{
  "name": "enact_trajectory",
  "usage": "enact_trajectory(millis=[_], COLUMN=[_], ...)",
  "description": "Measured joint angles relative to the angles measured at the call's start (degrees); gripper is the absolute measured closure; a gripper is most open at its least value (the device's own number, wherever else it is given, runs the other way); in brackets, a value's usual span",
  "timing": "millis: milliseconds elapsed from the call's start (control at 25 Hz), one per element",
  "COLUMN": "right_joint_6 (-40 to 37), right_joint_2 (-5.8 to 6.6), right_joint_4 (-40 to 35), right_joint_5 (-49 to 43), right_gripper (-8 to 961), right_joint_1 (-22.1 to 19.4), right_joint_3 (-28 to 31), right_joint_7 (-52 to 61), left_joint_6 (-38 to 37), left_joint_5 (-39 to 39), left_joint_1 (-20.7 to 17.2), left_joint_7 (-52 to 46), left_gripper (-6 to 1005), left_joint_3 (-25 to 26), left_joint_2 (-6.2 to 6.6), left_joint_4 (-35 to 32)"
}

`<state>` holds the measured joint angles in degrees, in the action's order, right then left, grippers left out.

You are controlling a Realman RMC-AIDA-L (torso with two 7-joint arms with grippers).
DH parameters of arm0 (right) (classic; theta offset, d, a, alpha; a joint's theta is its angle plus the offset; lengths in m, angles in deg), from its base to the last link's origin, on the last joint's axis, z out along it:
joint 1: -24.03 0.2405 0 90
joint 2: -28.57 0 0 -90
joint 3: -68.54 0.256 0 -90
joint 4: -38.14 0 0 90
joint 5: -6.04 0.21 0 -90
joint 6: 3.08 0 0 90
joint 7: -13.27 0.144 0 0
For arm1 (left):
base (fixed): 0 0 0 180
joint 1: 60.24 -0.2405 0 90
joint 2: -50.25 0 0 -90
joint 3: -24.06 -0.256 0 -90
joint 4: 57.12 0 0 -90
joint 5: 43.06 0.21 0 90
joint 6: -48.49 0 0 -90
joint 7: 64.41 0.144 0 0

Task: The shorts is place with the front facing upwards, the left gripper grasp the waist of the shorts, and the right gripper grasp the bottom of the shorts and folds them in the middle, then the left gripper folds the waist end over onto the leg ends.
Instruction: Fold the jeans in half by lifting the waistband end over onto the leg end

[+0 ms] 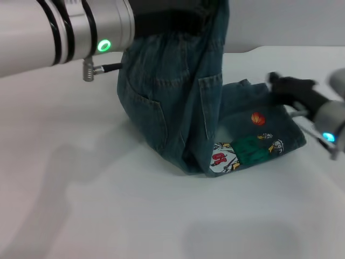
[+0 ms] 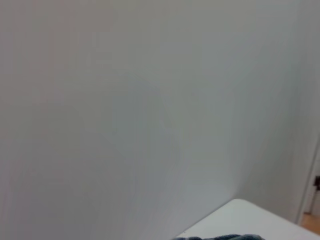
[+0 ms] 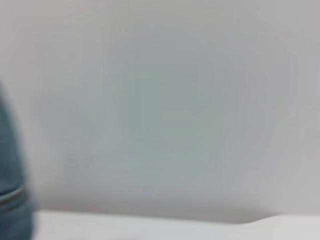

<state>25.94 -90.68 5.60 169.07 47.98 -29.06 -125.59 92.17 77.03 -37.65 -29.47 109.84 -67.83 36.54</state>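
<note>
Denim fills the centre of the head view: the shorts (image 1: 172, 108) hang from the top edge down to the white table (image 1: 108, 216), their lower part lying flat at centre right with the cartoon basketball-player print (image 1: 245, 151) facing up. The left gripper (image 1: 172, 19), at the top centre on the green-lit arm, is clenched on the lifted end of the shorts. The right gripper (image 1: 288, 86), at the right edge just beside the flat part, is blurred; whether it is released or clenched cannot be told. Both wrist views show mostly blank wall, with a sliver of denim at the bottom edge of the left one and at the left edge of the right one.
</note>
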Motion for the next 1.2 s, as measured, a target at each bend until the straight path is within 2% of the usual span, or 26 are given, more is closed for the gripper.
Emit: enact_trajectory(millis=[280, 520, 840, 1080, 1200], right_joint_6=[10.45, 14.95, 18.0, 20.65, 22.82], right_joint_2=[-0.04, 0.11, 0.1, 0.08, 0.08], right_joint_4=[-0.76, -0.59, -0.04, 0.57, 1.13], right_joint_5=[0.17, 0.17, 0.03, 0.0, 0.0], right_gripper=[953, 954, 954, 954, 955], right_joint_1=[-9.24, -14.28, -16.69, -17.09, -17.25], right_joint_3=[11.96, 16.95, 17.71, 17.74, 17.77], right_joint_7=[-9.06, -9.05, -9.06, -7.94, -7.18], left_joint_6=[-3.45, -5.34, -10.26, -17.9, -19.1], left_joint_5=[-6.17, -8.12, -11.3, -13.33, -13.4], left_joint_1=[0.62, 2.25, 5.87, 8.27, 8.85], left_joint_7=[4.13, 5.31, 6.45, 8.82, 8.8], left_gripper=[880, 880, 879, 879, 879], left_joint_3=[-3.86, -7.07, -11.63, -19.47, -21.33], left_joint_2=[-0.02, -0.2, -0.24, -0.44, -0.49], left_joint_4=[-3.54, -6.89, -13.35, -18.26, -18.99])
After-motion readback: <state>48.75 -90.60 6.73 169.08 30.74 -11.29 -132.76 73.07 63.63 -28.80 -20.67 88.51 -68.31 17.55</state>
